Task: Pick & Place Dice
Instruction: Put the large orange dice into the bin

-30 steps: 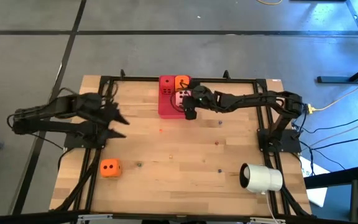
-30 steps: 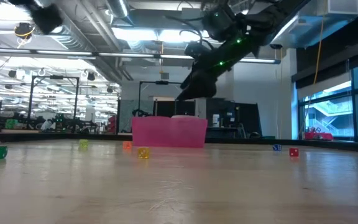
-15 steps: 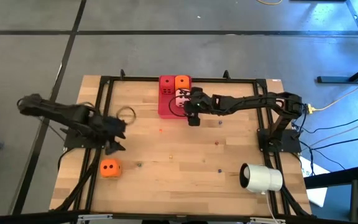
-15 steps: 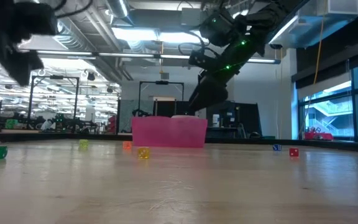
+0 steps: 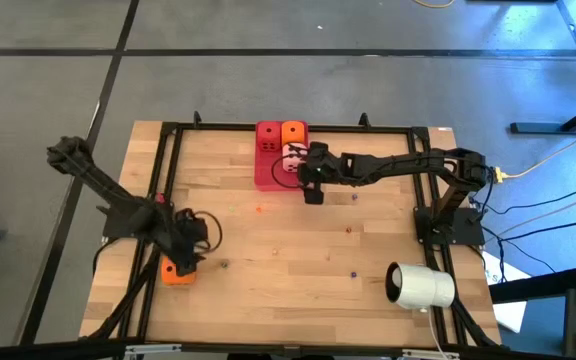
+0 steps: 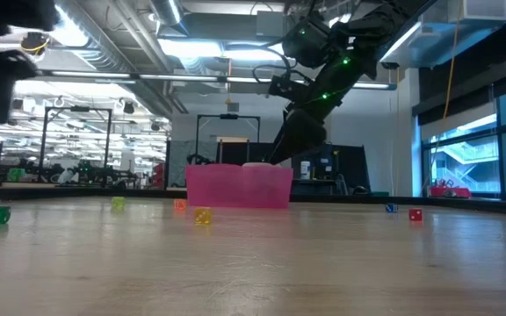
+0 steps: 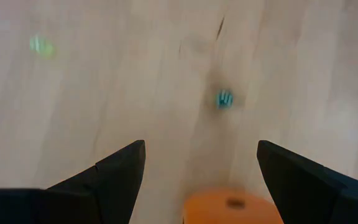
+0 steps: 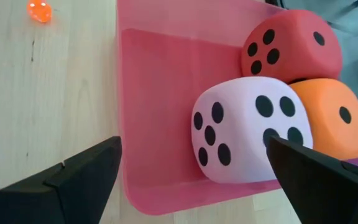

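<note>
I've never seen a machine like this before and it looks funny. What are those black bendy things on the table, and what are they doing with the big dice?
They are two robot arms, and each ends in a two-fingered hand. One picture looks down from above the wooden table, one looks across it from table height, and two come from small cameras on the arms' wrists.

The pink tray holds three soft dice: a red die, a pale pink die and an orange die. The right hand hangs open beside the tray, holding nothing.

A second orange die lies on the table by itself. The left hand is open just above it, a little off to one side, but it has not grabbed it yet. A white cylinder lies near the table's right edge, and tiny coloured dice are scattered about.
</note>
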Robot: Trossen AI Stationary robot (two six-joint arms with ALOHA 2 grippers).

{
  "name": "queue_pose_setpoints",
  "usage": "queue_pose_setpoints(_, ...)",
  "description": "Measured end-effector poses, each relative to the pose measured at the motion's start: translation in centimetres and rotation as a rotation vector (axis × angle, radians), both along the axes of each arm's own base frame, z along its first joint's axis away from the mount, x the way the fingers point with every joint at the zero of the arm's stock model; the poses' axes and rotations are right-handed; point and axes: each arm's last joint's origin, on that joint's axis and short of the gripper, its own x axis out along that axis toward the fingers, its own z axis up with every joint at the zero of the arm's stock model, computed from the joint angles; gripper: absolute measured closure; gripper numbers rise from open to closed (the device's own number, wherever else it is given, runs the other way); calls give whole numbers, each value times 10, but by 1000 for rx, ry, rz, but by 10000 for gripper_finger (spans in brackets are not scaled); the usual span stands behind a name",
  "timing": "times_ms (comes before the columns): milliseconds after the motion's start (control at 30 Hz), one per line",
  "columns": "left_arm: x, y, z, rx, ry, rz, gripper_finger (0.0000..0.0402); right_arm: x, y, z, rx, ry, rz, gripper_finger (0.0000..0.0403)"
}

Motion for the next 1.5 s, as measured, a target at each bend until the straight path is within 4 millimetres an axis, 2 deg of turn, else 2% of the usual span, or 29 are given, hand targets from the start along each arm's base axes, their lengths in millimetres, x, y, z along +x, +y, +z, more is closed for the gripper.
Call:
queue_pose_setpoints(167,-3,-10,7,22,156,72,96,0,0,0,-8,5,10,3)
queue_pose_setpoints(367,-2,-34,28,30,95,-16,96,0,0,0,-12,6,13,3)
queue_pose_setpoints(500,-8,-49,25,22,121,-42,96,1,0,1,-32,-3,28,3)
queue_pose_setpoints(733,-11,-60,18,-58,170,127,96,6,-6,7,-83,-70,45,3)
queue_pose_setpoints(900,-4,-63,14,-29,115,155,96,9,-7,11,-116,-106,65,3)
queue_pose_setpoints(1033,1,-66,14,-85,107,173,96,10,-8,13,-151,-113,89,3)
queue_pose_setpoints(1267,14,-69,19,-155,-13,222,96,13,-16,20,-188,-195,78,3)
queue_pose_setpoints(1400,17,-69,20,-74,-85,132,96,14,-21,23,-199,-230,64,3)
queue_pose_setpoints(1500,20,-62,19,-52,-84,205,95,13,-24,24,-201,-236,56,3)
